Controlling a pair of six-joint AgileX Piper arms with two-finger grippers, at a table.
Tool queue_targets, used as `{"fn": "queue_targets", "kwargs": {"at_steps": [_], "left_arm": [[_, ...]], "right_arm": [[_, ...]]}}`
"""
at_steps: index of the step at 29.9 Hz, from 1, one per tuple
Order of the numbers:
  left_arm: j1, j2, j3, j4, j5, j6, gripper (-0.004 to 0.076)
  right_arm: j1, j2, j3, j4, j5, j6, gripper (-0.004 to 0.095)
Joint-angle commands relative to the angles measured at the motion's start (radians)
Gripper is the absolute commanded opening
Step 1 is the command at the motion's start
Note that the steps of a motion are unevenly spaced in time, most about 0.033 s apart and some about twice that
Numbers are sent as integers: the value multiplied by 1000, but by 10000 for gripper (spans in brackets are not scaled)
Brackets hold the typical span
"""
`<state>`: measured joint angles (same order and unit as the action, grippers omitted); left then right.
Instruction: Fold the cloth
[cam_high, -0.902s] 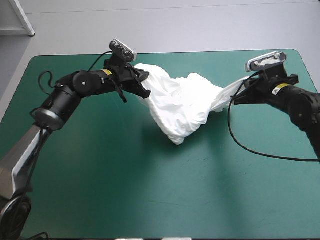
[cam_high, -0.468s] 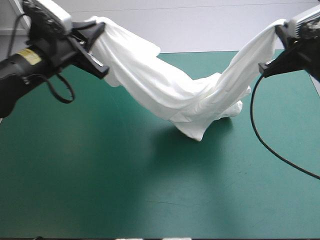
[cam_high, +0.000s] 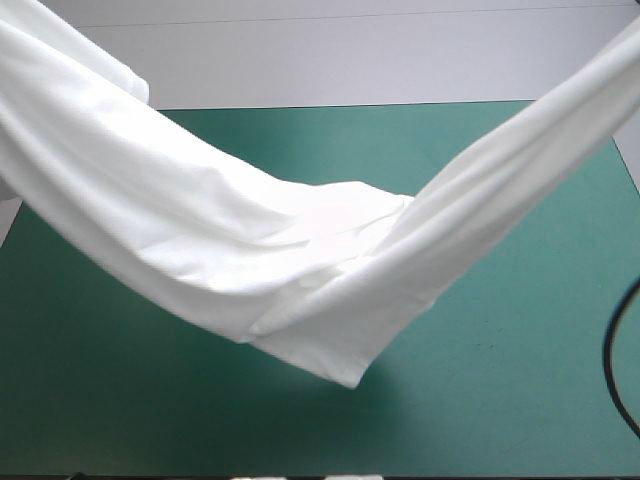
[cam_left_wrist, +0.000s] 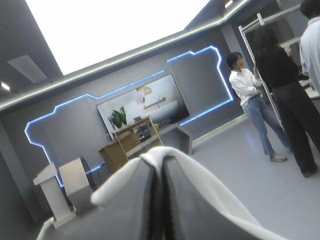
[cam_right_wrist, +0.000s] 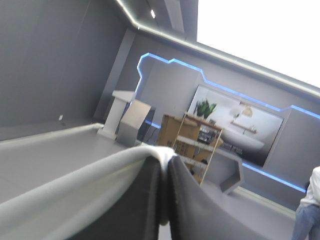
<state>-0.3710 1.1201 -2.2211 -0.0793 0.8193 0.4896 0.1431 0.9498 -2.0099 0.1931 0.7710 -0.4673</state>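
Observation:
The white T-shirt (cam_high: 300, 270) hangs in a long sagging band across the table, its two ends running up out of the high view at the left and right. Its lowest fold dips over the middle of the teal-green cover (cam_high: 500, 400); whether it touches there I cannot tell. Neither gripper shows in the high view. In the left wrist view my left gripper (cam_left_wrist: 161, 160) is raised and shut on the T-shirt (cam_left_wrist: 210, 185), which drapes over the fingertips. My right gripper (cam_right_wrist: 165, 162) is likewise raised and shut on the T-shirt (cam_right_wrist: 75, 185). Both wrist views look level into the room.
Bare teal-green cover shows in front of the hanging shirt and at the far middle of the table (cam_high: 330, 140). The table's far edge runs behind the sagging cloth.
Both arms have risen and spread apart, leaving the high view. The shirt came up from a low bundle held between the grippers into a taut, sagging band nearer the camera.

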Motion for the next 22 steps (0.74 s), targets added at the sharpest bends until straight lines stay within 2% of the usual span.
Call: {"fn": "queue_targets", "kwargs": {"at_steps": [1,5,10,19,22], "left_arm": [[-3,-6,-84,17,-46,-12,19],[-3,-6,-110,79,-19,-18,19],[-3,16,-72,190,67,-109,19],[-3,75,260,261,52,-176,19],[-3,109,378,295,41,-210,19]], "right_arm": [[-1,-20,-61,9,-64,-15,-4],[-1,-22,-74,12,-31,-15,-4],[-1,0,-40,12,21,-2,-4],[-1,40,234,18,17,35,-4],[-1,58,372,48,-21,38,-4]]}}
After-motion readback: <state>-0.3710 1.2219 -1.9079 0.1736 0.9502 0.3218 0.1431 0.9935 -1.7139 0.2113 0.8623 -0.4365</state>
